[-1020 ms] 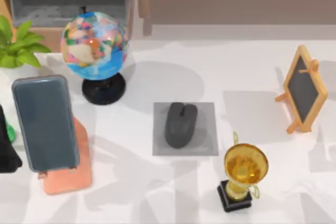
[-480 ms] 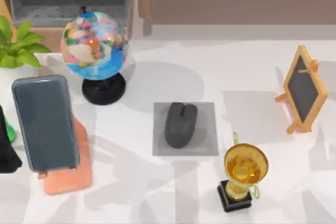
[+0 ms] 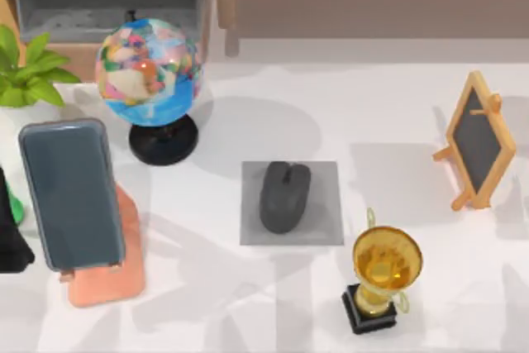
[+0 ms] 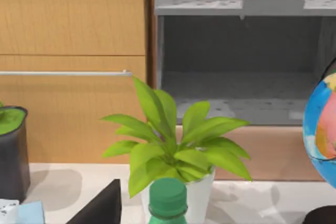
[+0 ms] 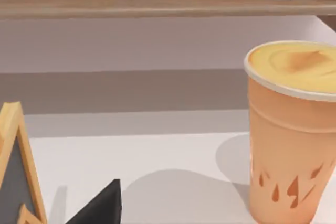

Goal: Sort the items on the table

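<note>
Bench (image 3: 397, 121): white, marbled, carrying everything noted.

Left hand (image 3: 8, 241): dark mass at the bench's left edge, parked. Whether it was wide or narrow, I could not tell.

Right hand (image 5: 102, 205): a dark wedge of it showed low in its own wrist view, facing an orange cup (image 5: 291, 129) and the edge of a chalkboard (image 5: 16, 177). Its state I could not tell either. It held nothing that I could see.

Phone (image 3: 70, 192): slate grey, just beside the left hand on the side toward the bench's middle, propped on an orange stand (image 3: 116, 279).

Globe (image 3: 149, 72): past the phone from the left hand, toward the back of the bench, on a black base.

Mat (image 3: 326, 204): grey square, well apart from the left hand, near mid-bench.

Mouse (image 3: 285, 196): dark grey, lying on the mat, wheel end pointing to the back.

Trophy (image 3: 384, 266): gold, just beyond the mat's front right corner.

Plant (image 4: 173, 145): straight ahead of the left hand, a green bottle cap (image 4: 168, 198) in front of it.
</note>
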